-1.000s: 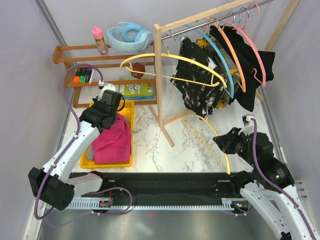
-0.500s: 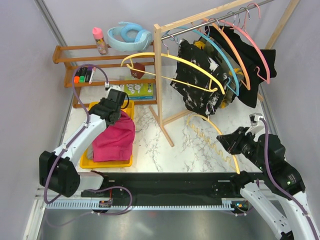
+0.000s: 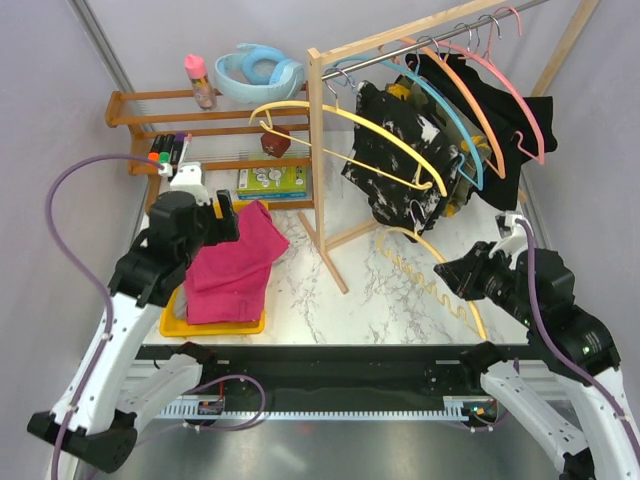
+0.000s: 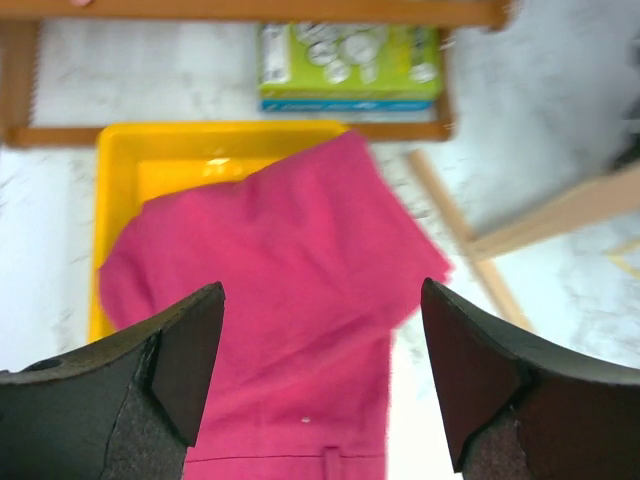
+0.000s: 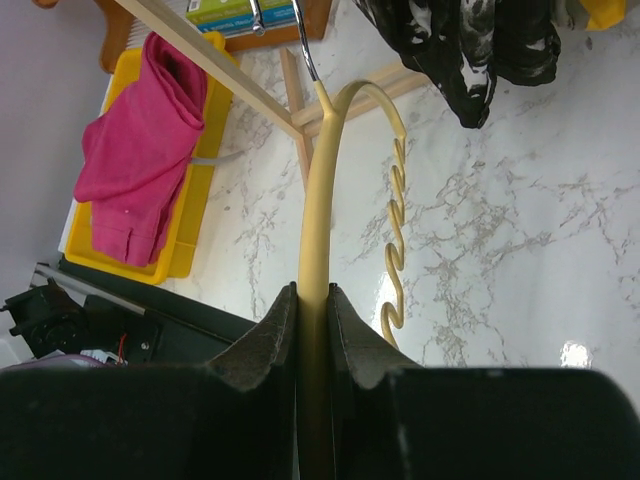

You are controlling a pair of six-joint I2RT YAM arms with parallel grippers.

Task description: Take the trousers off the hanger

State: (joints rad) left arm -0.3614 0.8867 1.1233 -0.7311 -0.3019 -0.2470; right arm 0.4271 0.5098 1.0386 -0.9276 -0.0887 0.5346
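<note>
The magenta trousers (image 3: 235, 265) (image 4: 290, 290) (image 5: 135, 170) lie draped over a yellow tray (image 3: 215, 325) (image 4: 190, 150), one corner hanging past its right rim. My left gripper (image 3: 225, 215) (image 4: 322, 300) hovers above them, open, with nothing between its fingers. At the right, my right gripper (image 3: 450, 272) (image 5: 312, 295) is shut on a bare pale-yellow hanger (image 3: 425, 250) (image 5: 320, 200) with a wavy bar, held over the table. Black white-speckled trousers (image 3: 395, 150) and plain black ones (image 3: 500, 130) hang from hangers on the rail (image 3: 400, 45).
The wooden rack post (image 3: 320, 150) and its foot stand between the two arms. A large empty yellow hanger (image 3: 330, 112) hangs off the rail. A wooden shelf (image 3: 170, 110) at back left carries markers, a pink bottle, a blue ring and a green box (image 3: 270, 180).
My left gripper has opened, let go of the magenta trousers and lifted back off them; the cloth now lies spread over the tray. The right arm rose slightly with the hanger.
</note>
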